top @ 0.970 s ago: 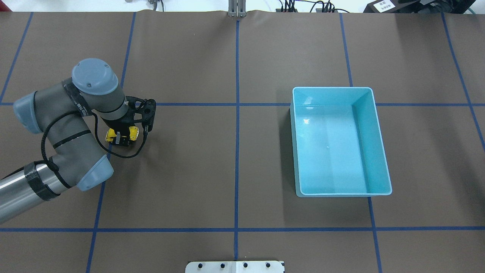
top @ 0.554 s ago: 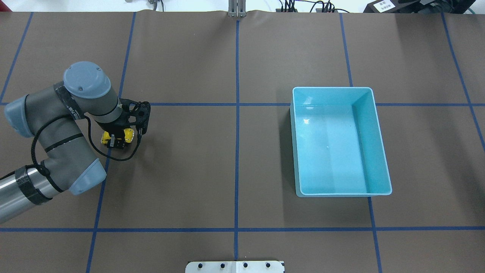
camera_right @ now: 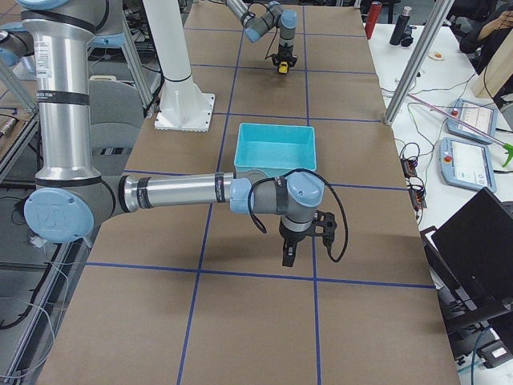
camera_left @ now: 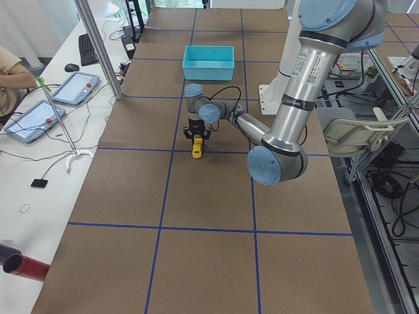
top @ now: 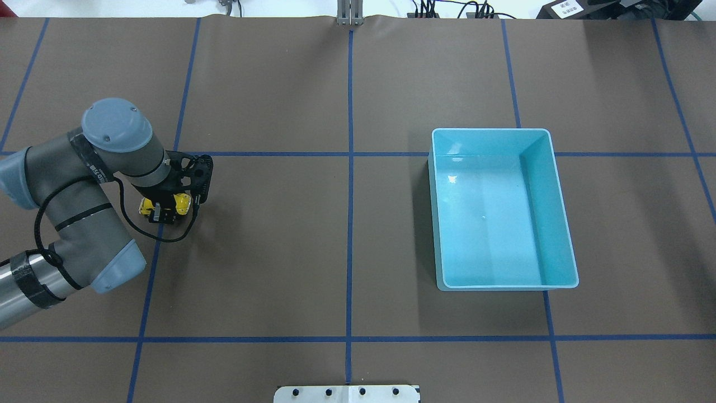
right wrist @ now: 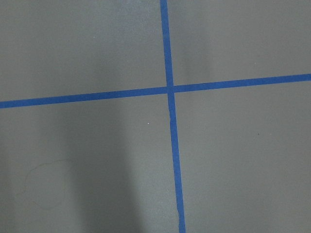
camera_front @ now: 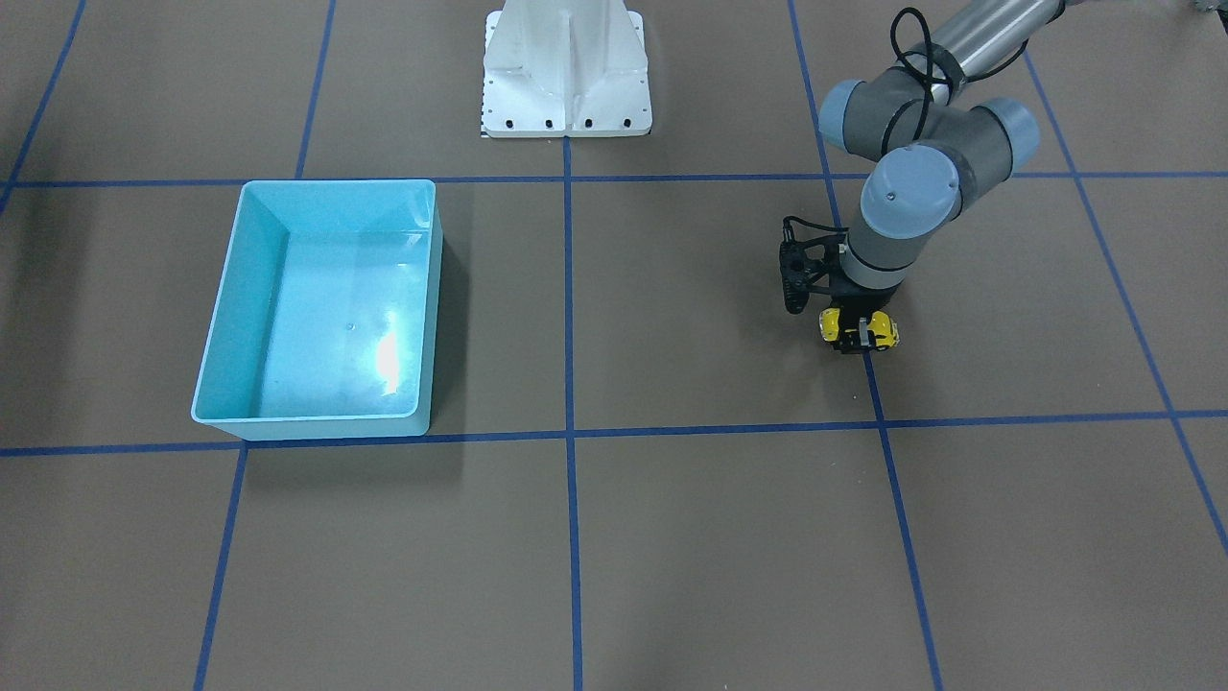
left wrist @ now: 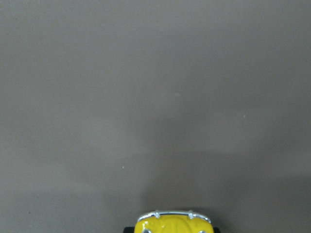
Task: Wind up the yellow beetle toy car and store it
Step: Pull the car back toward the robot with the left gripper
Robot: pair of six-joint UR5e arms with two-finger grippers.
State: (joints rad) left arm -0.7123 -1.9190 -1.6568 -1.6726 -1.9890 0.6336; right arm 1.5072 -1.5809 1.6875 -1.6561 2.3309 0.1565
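**Car pinned low for winding**

Your left gripper pinches the yellow beetle toy car at the overhead view's mid-left. It is held low, likely so the wheels grip the table. You cannot tell how the right gripper has its jaws.

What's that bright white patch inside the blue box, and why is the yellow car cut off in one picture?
Front-facing view: the patch looks like light glaring off the glossy floor of the bin; overhead view: only small glints there; left wrist view: the yellow beetle toy car lies at the frame's bottom edge, cropped.
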